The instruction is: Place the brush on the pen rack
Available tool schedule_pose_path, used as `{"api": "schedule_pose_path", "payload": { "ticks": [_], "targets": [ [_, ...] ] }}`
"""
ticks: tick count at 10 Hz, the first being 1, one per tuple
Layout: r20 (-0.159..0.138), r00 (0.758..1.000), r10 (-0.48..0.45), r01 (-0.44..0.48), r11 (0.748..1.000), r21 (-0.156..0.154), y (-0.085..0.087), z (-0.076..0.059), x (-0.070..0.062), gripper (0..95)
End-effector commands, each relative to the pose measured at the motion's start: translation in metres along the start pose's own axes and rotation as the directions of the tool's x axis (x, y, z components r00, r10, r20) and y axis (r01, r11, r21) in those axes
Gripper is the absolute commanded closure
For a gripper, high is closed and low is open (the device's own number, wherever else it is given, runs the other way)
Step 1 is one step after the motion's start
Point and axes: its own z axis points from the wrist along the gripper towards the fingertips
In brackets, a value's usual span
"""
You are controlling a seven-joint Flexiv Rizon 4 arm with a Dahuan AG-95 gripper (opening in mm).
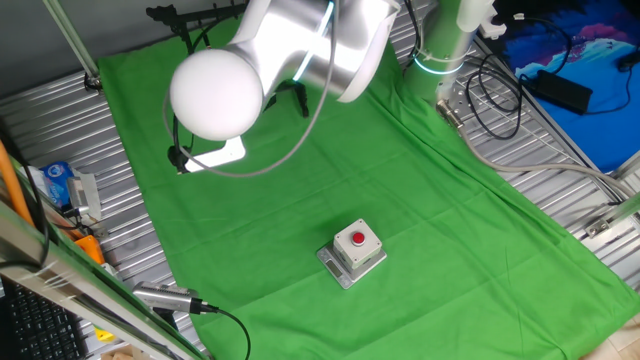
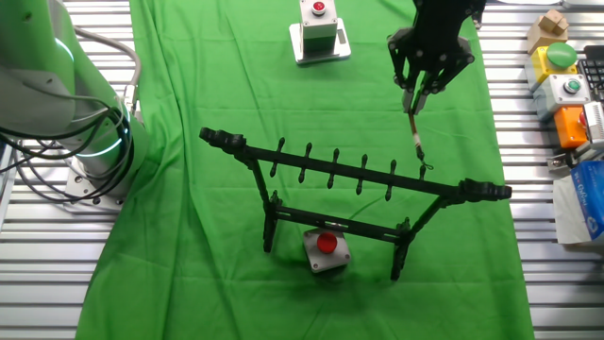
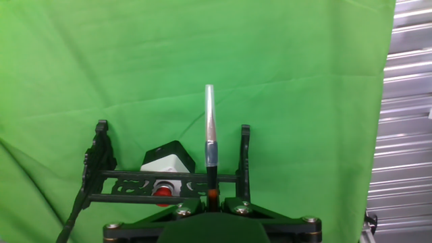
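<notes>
I'm seeing the hand (image 2: 415,92) pinching the brush (image 2: 416,132) | light, thin, stiff; gripping mid-shaft | pen rack (image 2: 354,179) sitting at six o'clock.

The arm (image 1: 300,50) is glossy silver-white with a round white joint cap at nine o'clock; a thin cyan ring glows on its grey base (image 2: 90,142); the hand (image 2: 429,47) is black, with silver screws.

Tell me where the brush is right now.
In the other fixed view, the brush hangs from the hand, just above the right end of the pen rack, its lower end beside the rightmost peg.
</notes>
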Motion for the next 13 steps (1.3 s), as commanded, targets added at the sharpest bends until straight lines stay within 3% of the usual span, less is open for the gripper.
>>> {"api": "schedule_pose_path", "payload": {
  "ticks": [1, 13],
  "targets": [
    [0.001, 1.0, 0.001, -0.001, 1.0, -0.001, 0.0006, 0.0007, -0.0003, 95.0],
    [0.006, 1.0, -0.001, 0.001, 1.0, 0.002, 0.0051, 0.0022, 0.009, 95.0]
  ]
}}
